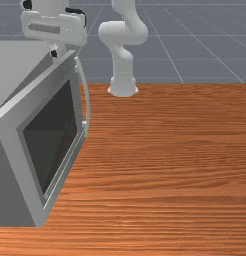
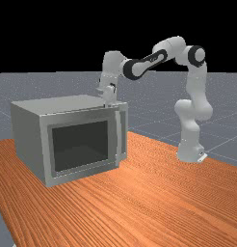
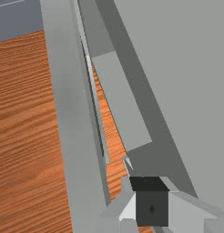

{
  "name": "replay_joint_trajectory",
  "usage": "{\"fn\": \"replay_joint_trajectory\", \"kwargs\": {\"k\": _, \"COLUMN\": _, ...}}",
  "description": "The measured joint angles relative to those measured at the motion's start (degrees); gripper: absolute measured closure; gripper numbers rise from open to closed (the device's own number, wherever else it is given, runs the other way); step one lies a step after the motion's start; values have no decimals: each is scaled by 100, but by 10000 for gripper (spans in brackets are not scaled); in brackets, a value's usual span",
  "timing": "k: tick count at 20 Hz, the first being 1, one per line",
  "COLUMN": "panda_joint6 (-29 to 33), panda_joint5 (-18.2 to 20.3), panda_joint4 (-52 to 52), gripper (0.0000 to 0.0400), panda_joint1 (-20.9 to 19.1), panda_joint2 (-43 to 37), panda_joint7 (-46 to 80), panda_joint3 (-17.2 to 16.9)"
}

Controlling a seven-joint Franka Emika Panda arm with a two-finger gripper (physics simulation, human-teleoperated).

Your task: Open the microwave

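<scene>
Grey all over, the microwave [image 2: 30, 137] stands on the worktop [image 2: 154, 202] at the far view's left, its door [image 2: 80, 144] ajar (a strip of worktop peeks through the gap). The gripper [image 2: 108, 103] is at the door's top edge, near the handle [image 2: 118, 137]; I cannot tell whether it stands wide or narrow.

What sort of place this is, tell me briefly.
Probably a simulated robot test area rather than a real kitchen: a white and grey arm reaches over a microwave on a wooden table, with a gridded floor beyond.
</scene>
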Motion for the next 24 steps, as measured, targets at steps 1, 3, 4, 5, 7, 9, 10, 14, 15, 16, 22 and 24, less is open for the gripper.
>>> {"fn": "replay_joint_trajectory", "kwargs": {"k": 1, "panda_joint6": 27, "panda_joint5": -7, "panda_joint4": -102, "gripper": 400, "panda_joint1": -2, "panda_joint2": 4, "panda_joint7": 5, "panda_joint3": 4}}
{"fn": "replay_joint_trajectory", "kwargs": {"k": 3, "panda_joint6": 72, "panda_joint5": -19, "panda_joint4": -199, "gripper": 400, "panda_joint1": 6, "panda_joint2": 13, "panda_joint7": 15, "panda_joint3": 19}}
{"fn": "replay_joint_trajectory", "kwargs": {"k": 4, "panda_joint6": 89, "panda_joint5": -24, "panda_joint4": -214, "gripper": 400, "panda_joint1": -5, "panda_joint2": 0, "panda_joint7": 23, "panda_joint3": 28}}
{"fn": "replay_joint_trajectory", "kwargs": {"k": 5, "panda_joint6": 102, "panda_joint5": -31, "panda_joint4": -230, "gripper": 400, "panda_joint1": -16, "panda_joint2": -14, "panda_joint7": 53, "panda_joint3": 64}}
{"fn": "replay_joint_trajectory", "kwargs": {"k": 7, "panda_joint6": 114, "panda_joint5": -61, "panda_joint4": -244, "gripper": 400, "panda_joint1": -96, "panda_joint2": -42, "panda_joint7": 204, "panda_joint3": 184}}
{"fn": "replay_joint_trajectory", "kwargs": {"k": 9, "panda_joint6": 105, "panda_joint5": -75, "panda_joint4": -256, "gripper": 400, "panda_joint1": -185, "panda_joint2": -53, "panda_joint7": 333, "panda_joint3": 374}}
{"fn": "replay_joint_trajectory", "kwargs": {"k": 10, "panda_joint6": 92, "panda_joint5": -73, "panda_joint4": -269, "gripper": 400, "panda_joint1": -220, "panda_joint2": -66, "panda_joint7": 414, "panda_joint3": 505}}
{"fn": "replay_joint_trajectory", "kwargs": {"k": 14, "panda_joint6": 103, "panda_joint5": -49, "panda_joint4": -231, "gripper": 400, "panda_joint1": -182, "panda_joint2": -27, "panda_joint7": 717, "panda_joint3": 1126}}
{"fn": "replay_joint_trajectory", "kwargs": {"k": 15, "panda_joint6": 124, "panda_joint5": -44, "panda_joint4": -201, "gripper": 400, "panda_joint1": -173, "panda_joint2": 4, "panda_joint7": 778, "panda_joint3": 1273}}
{"fn": "replay_joint_trajectory", "kwargs": {"k": 16, "panda_joint6": 136, "panda_joint5": -41, "panda_joint4": -176, "gripper": 400, "panda_joint1": -190, "panda_joint2": 29, "panda_joint7": 823, "panda_joint3": 1394}}
{"fn": "replay_joint_trajectory", "kwargs": {"k": 22, "panda_joint6": -2, "panda_joint5": -21, "panda_joint4": 463, "gripper": 400, "panda_joint1": -273, "panda_joint2": 555, "panda_joint7": 913, "panda_joint3": 2088}}
{"fn": "replay_joint_trajectory", "kwargs": {"k": 24, "panda_joint6": -208, "panda_joint5": -68, "panda_joint4": 1248, "gripper": 400, "panda_joint1": -70, "panda_joint2": 1179, "panda_joint7": 955, "panda_joint3": 2263}}
